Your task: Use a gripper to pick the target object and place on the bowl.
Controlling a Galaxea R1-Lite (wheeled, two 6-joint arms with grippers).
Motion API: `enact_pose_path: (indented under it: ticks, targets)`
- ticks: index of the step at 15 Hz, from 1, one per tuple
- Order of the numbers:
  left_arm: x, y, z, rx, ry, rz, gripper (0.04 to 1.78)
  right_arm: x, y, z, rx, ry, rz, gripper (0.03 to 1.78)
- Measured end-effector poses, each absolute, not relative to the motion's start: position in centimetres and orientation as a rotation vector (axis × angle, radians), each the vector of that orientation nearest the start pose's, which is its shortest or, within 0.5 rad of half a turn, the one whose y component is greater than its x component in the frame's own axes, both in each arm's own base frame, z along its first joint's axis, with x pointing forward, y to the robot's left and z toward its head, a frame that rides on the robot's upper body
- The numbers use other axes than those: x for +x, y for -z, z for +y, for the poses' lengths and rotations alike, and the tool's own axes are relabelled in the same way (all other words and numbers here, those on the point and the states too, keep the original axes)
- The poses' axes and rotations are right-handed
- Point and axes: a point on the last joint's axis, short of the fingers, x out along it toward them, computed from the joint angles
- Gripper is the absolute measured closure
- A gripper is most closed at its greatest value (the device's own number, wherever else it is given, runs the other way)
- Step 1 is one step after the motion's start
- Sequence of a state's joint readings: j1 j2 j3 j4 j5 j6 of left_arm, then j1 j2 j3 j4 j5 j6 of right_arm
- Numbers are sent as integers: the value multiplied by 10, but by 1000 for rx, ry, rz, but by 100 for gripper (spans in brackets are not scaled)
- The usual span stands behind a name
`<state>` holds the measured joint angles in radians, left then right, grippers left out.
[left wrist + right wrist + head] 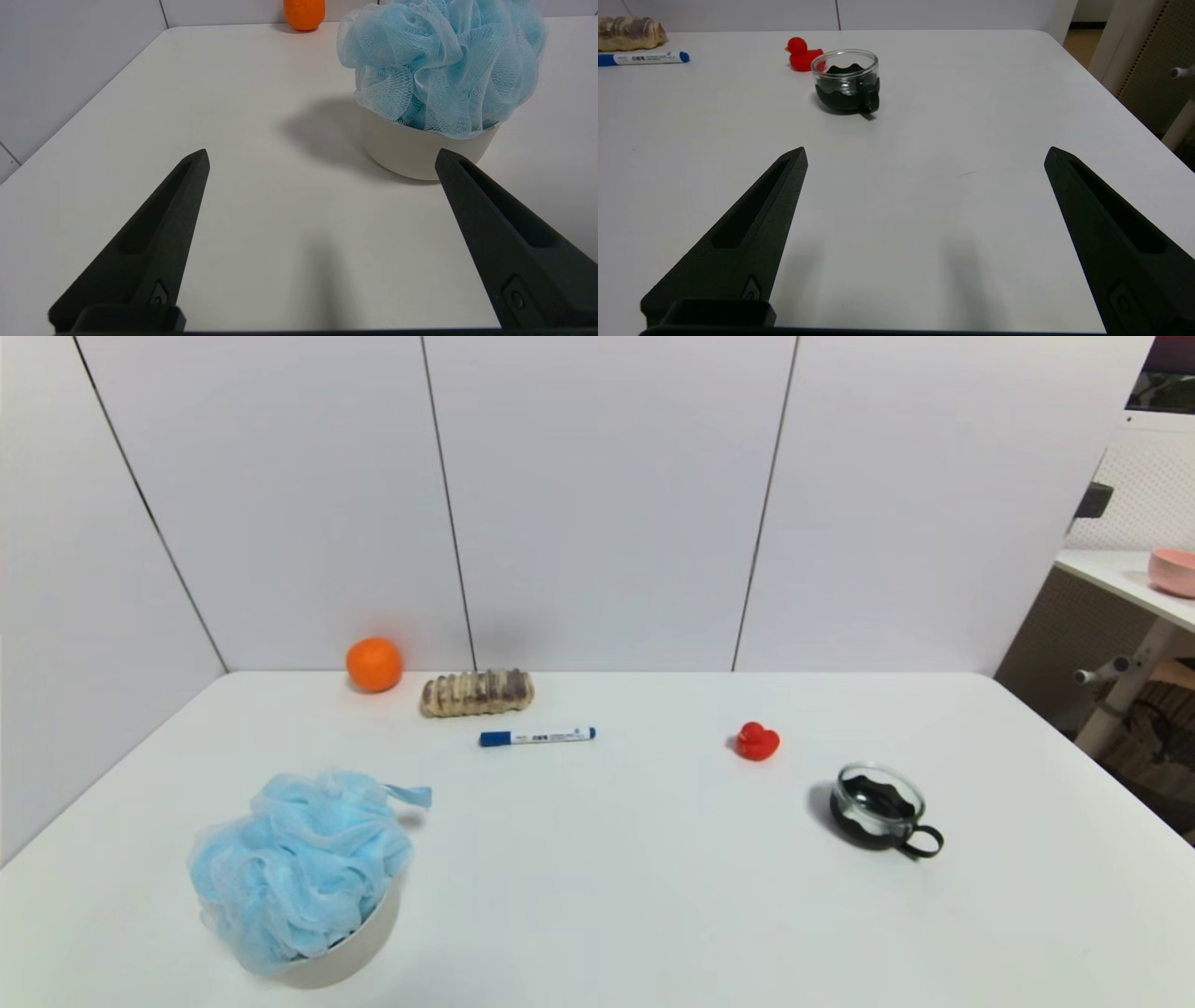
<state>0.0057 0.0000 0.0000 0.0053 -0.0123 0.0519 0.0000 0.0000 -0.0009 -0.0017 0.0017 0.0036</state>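
Note:
The light blue mesh bath pouf (pixel 299 863) rests in the beige-grey bowl (pixel 359 952) at the table's front left, its ribbon loop (pixel 409 794) sticking out. In the left wrist view the pouf (pixel 444 65) fills the bowl (pixel 416 151). My left gripper (pixel 322 158) is open and empty, low over bare table, apart from the bowl. My right gripper (pixel 924 156) is open and empty over bare table on the right side. Neither gripper shows in the head view.
An orange (pixel 374 665), a bread roll (pixel 477 693) and a blue marker (pixel 537 736) lie at the back. A red rubber duck (pixel 756 742) and a glass cup with black handle (pixel 879 806) stand at the right. A pink bowl (pixel 1173 571) sits on a side table.

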Motion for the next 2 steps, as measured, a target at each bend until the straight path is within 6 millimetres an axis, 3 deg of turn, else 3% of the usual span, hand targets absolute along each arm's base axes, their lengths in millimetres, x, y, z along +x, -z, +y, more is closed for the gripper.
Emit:
enact_pose_path:
  ticks: [2]
  targets:
    - [-23,-75,0,52,7,5,11,-23,-76,0,7,0,-1,6]
